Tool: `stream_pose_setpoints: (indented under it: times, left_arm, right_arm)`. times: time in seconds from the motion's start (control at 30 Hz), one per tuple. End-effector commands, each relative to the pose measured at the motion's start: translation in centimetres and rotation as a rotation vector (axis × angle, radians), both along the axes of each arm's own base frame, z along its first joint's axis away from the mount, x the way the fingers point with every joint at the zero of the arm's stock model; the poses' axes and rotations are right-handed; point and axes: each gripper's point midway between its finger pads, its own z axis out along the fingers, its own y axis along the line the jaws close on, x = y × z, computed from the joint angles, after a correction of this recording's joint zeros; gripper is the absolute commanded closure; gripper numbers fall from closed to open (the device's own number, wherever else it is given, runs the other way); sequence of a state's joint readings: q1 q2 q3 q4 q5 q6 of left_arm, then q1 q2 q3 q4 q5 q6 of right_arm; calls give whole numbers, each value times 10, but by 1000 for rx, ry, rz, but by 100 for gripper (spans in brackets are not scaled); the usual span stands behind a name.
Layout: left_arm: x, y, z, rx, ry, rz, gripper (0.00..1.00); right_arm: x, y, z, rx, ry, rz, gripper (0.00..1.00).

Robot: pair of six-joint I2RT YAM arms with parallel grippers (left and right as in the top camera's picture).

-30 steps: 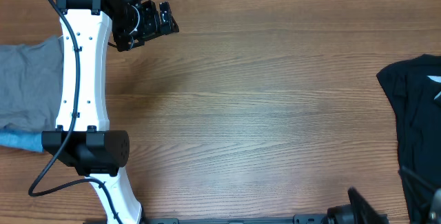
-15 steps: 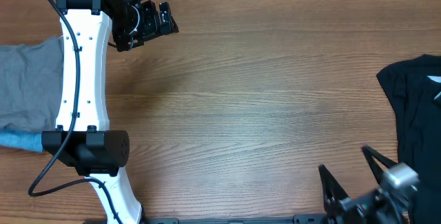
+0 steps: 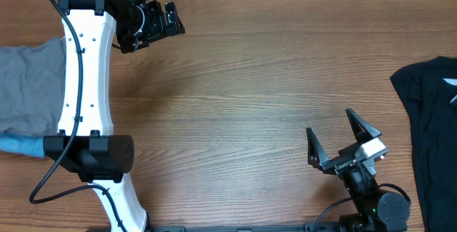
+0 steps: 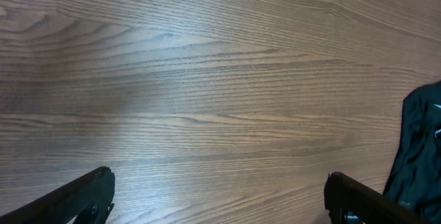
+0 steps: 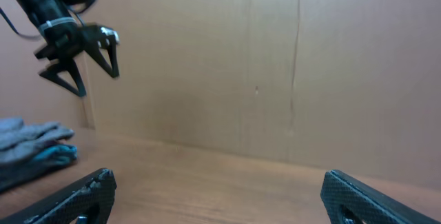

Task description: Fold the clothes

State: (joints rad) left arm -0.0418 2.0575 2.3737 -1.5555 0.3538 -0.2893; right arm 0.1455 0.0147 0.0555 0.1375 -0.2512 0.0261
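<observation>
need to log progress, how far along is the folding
Done: nothing clearly; the grey garment lies rumpled at the left edge of the table, partly over a light-blue garment. In hand: nothing; the left gripper and right gripper hang open and empty. Left: seemingly the whole fold.

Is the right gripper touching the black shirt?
Apart. The overhead view shows a strip of table between the right gripper and the black shirt.
</observation>
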Motion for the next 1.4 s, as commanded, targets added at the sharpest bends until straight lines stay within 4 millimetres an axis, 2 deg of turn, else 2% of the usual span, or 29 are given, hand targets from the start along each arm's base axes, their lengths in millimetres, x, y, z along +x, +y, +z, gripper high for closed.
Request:
stream_pose_setpoints:
  times: [0.0, 0.13, 0.37, 1.2, 1.33, 1.37]
  left_arm:
    - [0, 2, -1, 7, -1, -1, 0]
    - [0, 2, -1, 7, -1, 0, 0]
    - [0, 2, -1, 8, -1, 0, 0]
    - [0, 2, -1, 9, -2, 1, 0]
    - [-10, 3, 24, 22, -65, 1, 0]
    - [-16, 3, 40, 20, -104, 1, 0]
  right_arm:
    - [8, -7, -21, 7, 41, -49, 0]
    - [16, -23, -37, 11, 114, -147, 0]
    - [18, -26, -71, -18, 248, -167, 0]
    - [18, -25, -72, -18, 251, -167, 0]
    - [18, -25, -72, -18, 251, -167, 0]
    - [18, -25, -72, -18, 251, -167, 0]
